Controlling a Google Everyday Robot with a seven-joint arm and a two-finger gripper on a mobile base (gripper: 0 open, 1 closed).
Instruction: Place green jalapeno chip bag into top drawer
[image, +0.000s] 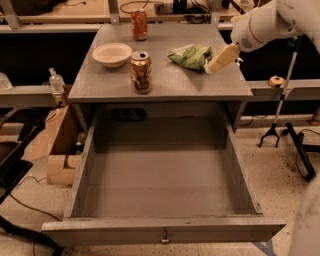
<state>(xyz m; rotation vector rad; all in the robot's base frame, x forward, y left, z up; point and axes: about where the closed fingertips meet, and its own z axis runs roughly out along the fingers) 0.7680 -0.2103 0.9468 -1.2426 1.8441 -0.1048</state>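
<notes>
Grey tabletop (170, 84): claw (214, 65) just beside green jalapeno chip bag (189, 55).

You saw only part of the robot's white arm (260, 25), because the upper right corner cut it off. Its tan gripper (220, 59) stood at the right end of the wrinkly glossy green chip bag (189, 55) and covered that end's edge, so you could not tell whether they touched. The brown soda can (141, 72) bore a label you could not read. The right edge cut off a pale blurred shape (307, 220) that you could not identify.

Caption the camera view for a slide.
Gripper beside the green jalapeno chip bag on the tabletop, top drawer pulled open below.
</notes>
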